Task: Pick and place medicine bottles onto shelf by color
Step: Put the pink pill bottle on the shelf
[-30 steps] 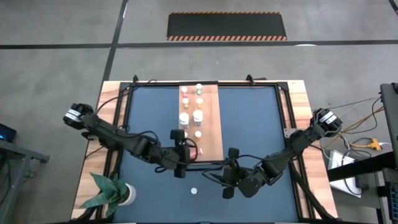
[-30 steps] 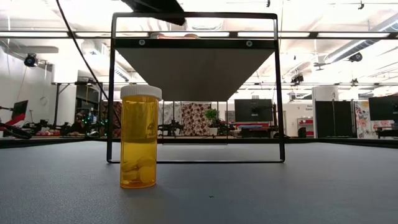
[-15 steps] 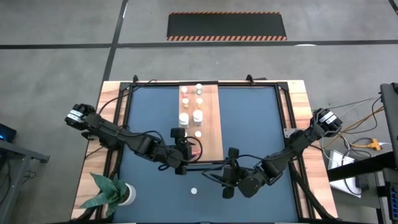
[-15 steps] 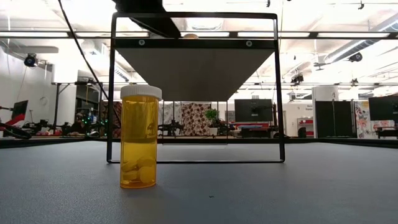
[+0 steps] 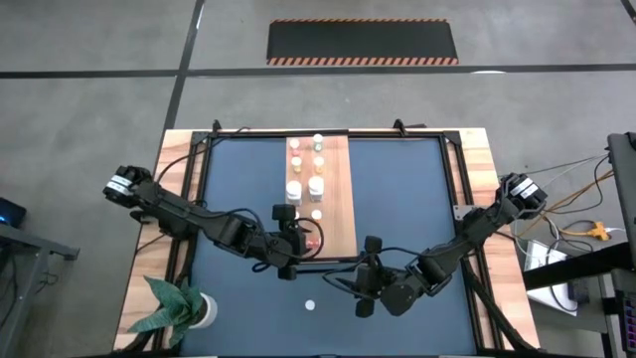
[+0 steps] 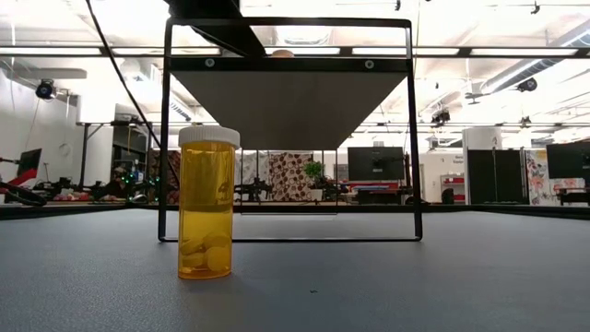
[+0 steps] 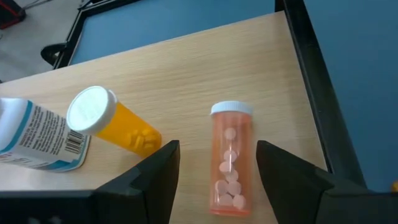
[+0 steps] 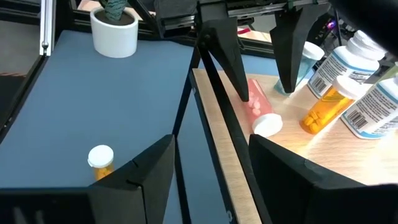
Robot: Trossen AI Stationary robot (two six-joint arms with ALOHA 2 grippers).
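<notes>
The wooden shelf stands raised on a black frame over the dark mat. Several bottles stand on it. My left gripper is open over the shelf's near end. Its fingers stand on either side of a pink-tinted bottle with a white cap, and gaps show on both sides. That bottle looks to lie on its side on the board. An orange bottle and a white labelled one stand close by. Another orange bottle stands on the mat. My right gripper is open and empty.
A white pot with a green plant stands at the table's near left corner. The shelf's black frame legs stand on the mat. My right gripper hangs over the mat just off the shelf's near right corner.
My left gripper has sunk a little over the shelf's near end and has shifted slightly toward the pink-tinted bottle. It has kept still in the last half second. The bottles have not moved.
</notes>
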